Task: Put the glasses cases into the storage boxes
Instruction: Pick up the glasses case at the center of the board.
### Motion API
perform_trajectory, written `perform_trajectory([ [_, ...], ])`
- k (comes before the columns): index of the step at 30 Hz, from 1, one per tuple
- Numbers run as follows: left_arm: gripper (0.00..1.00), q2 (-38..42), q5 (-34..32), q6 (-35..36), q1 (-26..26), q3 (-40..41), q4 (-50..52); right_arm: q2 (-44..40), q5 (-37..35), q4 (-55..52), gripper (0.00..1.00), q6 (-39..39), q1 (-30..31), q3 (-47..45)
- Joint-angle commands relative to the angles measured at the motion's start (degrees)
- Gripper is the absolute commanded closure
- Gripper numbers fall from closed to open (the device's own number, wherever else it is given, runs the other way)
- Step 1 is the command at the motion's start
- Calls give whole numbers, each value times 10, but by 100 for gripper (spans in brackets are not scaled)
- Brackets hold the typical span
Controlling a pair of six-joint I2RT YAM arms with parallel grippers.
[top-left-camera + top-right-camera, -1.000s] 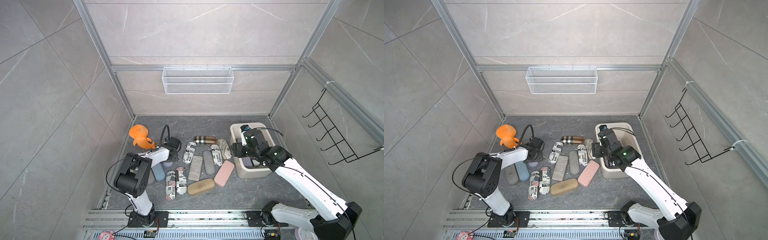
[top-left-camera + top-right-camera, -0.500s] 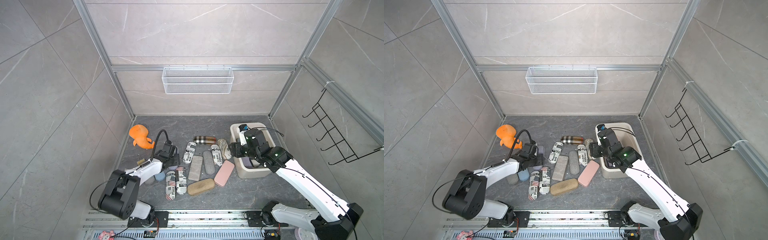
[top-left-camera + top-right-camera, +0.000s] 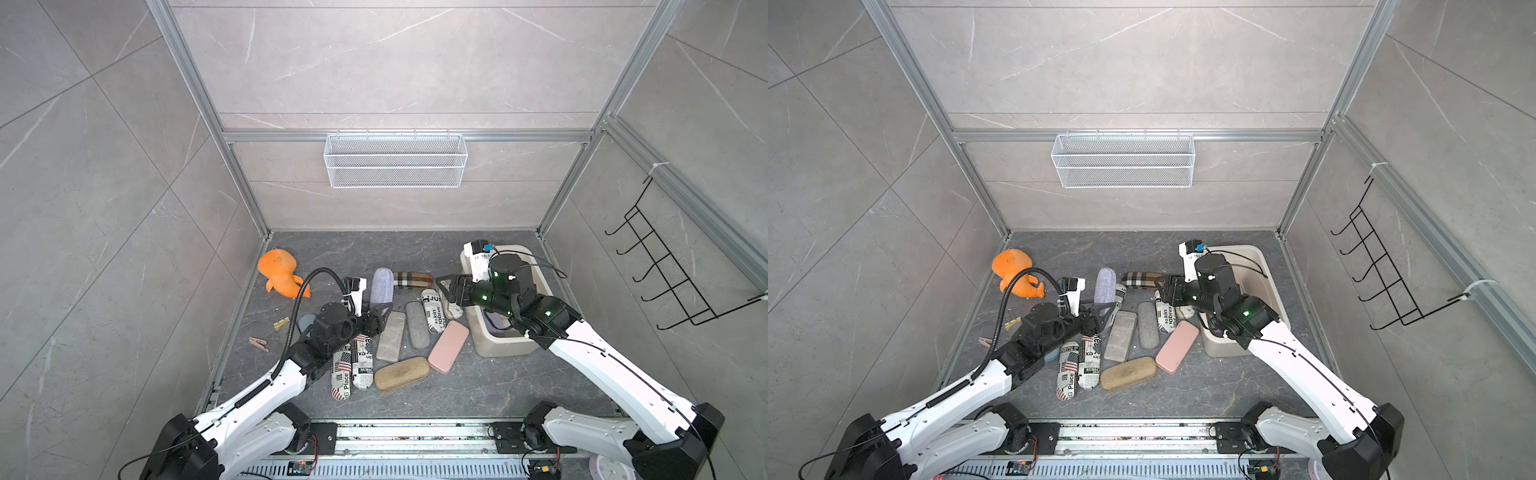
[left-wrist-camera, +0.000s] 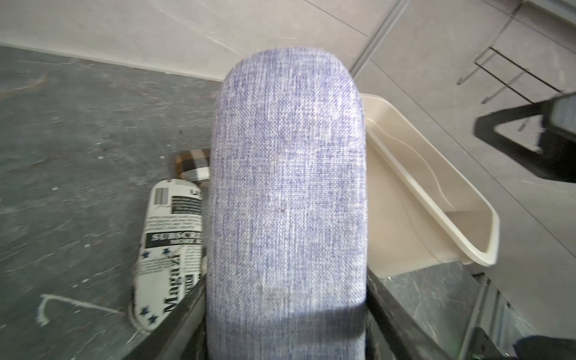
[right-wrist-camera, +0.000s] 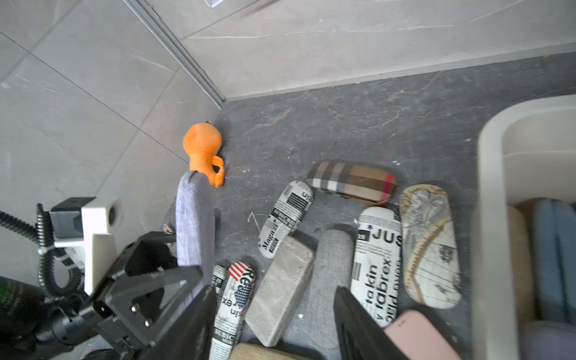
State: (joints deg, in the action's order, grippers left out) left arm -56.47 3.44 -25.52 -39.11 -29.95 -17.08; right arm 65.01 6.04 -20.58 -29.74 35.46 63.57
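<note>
My left gripper point(image 3: 379, 316) is shut on a lilac fabric glasses case point(image 3: 381, 286), held off the floor with its free end toward the back wall; this lilac case point(image 4: 286, 193) fills the left wrist view. My right gripper point(image 3: 446, 291) stands open with nothing in it over the floor cases, just left of the cream storage box point(image 3: 503, 348). Below its fingers point(image 5: 199, 311) lie a grey stone-look case point(image 5: 280, 290) and a grey fabric case point(image 5: 330, 265). Plaid point(image 3: 411, 280), newspaper-print point(image 3: 433, 316), pink point(image 3: 449, 347) and tan point(image 3: 401, 374) cases lie on the floor. Blue cases point(image 5: 554, 258) sit in the box.
An orange plush toy point(image 3: 280, 274) lies at the back left. Two clothespins point(image 3: 258, 344) lie near the left wall. A white wire basket point(image 3: 395, 160) hangs on the back wall and a black hook rack point(image 3: 665, 282) on the right wall. A map-print case point(image 5: 430, 246) lies beside the box.
The left arm has reached toward the middle, closed on the lilac case and raised it. The right gripper has moved left, from over the box to over the floor cases.
</note>
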Motion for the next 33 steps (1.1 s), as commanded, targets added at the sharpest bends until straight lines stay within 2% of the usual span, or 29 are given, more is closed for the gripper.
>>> perform_trajectory([
  [1,33,-18,-20,-7,-28,-19,-72,-10,24,61,39,-37,10,-17],
  [8,33,-71,-40,7,-74,-60,-96,7,10,73,41,-48,50,-24],
  [13,33,-96,-40,13,-79,-72,-104,39,10,89,39,-64,55,-27],
  [21,33,-90,-43,13,-80,-73,-103,83,15,122,42,-69,64,-19],
  [30,33,-88,-48,15,-80,-73,-94,119,20,154,55,-76,79,-11],
  [33,33,-85,-50,20,-80,-74,-90,126,9,155,55,-78,83,-10],
])
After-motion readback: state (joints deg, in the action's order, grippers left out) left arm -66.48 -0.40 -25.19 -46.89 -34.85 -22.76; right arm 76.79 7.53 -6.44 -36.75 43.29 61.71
